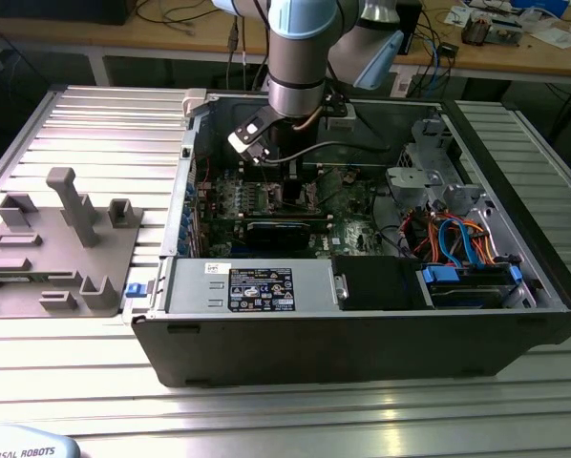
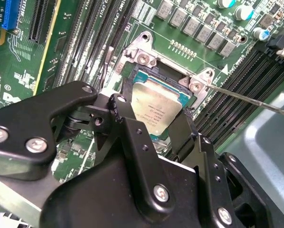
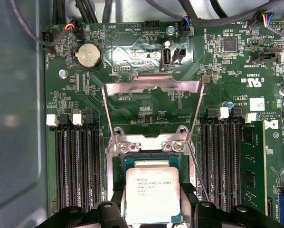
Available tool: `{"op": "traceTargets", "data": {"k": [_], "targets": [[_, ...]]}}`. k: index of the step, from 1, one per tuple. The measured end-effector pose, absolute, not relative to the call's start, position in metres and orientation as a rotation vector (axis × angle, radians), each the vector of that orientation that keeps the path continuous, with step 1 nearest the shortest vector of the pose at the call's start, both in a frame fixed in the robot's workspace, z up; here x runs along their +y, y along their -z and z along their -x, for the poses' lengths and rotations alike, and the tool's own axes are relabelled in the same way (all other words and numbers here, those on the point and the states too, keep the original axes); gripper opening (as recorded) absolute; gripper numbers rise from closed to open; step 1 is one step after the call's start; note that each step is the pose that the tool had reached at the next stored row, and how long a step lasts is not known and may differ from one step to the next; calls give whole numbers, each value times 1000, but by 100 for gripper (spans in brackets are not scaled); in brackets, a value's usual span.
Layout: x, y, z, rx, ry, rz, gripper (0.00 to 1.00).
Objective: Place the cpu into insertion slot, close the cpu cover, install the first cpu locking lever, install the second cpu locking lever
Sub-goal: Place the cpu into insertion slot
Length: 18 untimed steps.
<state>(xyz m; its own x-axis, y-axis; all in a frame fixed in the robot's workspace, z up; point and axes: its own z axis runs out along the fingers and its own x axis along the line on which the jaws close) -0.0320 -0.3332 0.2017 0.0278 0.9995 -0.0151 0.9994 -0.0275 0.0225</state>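
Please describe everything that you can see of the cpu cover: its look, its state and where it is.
The cpu cover is a thin silvery metal frame around one large window, through which the green board shows in the first wrist view. It stands swung open, tilted away from the insertion slot, hinged at the slot's edge beside two screwed brackets. The cpu lies over the slot within the gripper; neither touches the cover.

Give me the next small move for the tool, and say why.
Probably lower the tool straight down a touch. It grips the cpu by two opposite edges, squarely over the insertion slot, whose dark recess shows just past the chip. The cpu cover is swung open, away from the slot, so nothing seems to block the descent.
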Motion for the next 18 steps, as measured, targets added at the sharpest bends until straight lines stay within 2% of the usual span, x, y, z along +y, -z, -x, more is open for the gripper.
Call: {"op": "traceTargets", "data": {"k": [18], "targets": [[-330, -199, 31, 2166, 5, -2227, 54]]}}
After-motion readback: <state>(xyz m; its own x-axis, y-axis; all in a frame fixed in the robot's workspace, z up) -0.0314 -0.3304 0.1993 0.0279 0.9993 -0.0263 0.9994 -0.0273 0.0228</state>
